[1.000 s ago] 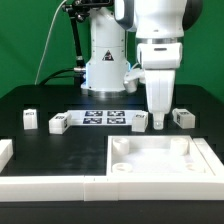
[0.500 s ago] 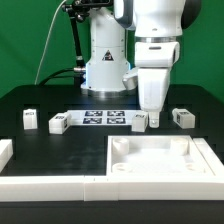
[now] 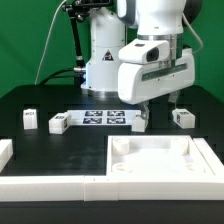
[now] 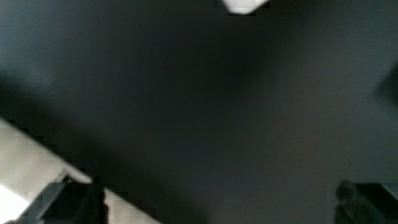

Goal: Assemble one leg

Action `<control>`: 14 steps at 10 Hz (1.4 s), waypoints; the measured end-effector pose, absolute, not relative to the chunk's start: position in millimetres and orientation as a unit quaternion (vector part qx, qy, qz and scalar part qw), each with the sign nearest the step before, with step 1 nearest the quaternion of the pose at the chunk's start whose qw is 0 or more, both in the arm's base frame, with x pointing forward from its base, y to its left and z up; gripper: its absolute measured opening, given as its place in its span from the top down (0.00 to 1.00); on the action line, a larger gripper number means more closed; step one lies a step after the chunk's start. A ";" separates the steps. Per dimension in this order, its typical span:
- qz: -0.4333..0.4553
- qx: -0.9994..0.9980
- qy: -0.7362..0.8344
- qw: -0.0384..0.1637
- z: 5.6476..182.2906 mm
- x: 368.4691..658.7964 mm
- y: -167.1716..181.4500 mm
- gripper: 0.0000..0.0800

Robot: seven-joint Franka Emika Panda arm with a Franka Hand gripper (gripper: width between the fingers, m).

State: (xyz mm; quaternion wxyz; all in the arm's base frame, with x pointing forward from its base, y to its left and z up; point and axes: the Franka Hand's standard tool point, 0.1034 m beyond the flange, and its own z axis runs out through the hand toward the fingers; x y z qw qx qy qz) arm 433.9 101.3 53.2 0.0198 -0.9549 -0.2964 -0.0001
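Note:
My gripper (image 3: 160,106) hangs low over the black table, behind the large white panel (image 3: 160,160). Its jaws are wide apart with nothing between them. One leg (image 3: 181,117), a small white post with a tag, stands just to its right in the exterior view. Another leg (image 3: 140,122) stands just to its left, partly hidden by a finger. Two more legs (image 3: 58,123) (image 3: 30,119) stand further left. In the wrist view the gripper (image 4: 217,205) shows only bare black table between its dark fingertips (image 4: 71,203); a small white bit (image 4: 246,5) sits at the frame's edge.
The marker board (image 3: 105,118) lies flat between the legs, in front of the robot base (image 3: 105,60). A long white rail (image 3: 50,185) runs along the front and a white block (image 3: 5,150) sits at the exterior view's left edge. A pale surface (image 4: 27,175) shows in the wrist view's corner.
The hand has stayed low by the legs and turned about the vertical axis. The leg that stood under the fingers is now partly hidden by a finger.

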 end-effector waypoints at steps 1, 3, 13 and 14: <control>0.005 -0.972 -0.235 0.027 52.3 427.5 106.1 0.19; 0.007 -0.987 -0.159 0.033 52.5 426.9 110.5 0.19; 0.035 -0.992 -0.113 0.034 39.1 379.6 175.8 0.19; 0.101 -0.988 -0.115 0.021 38.9 371.5 172.1 0.19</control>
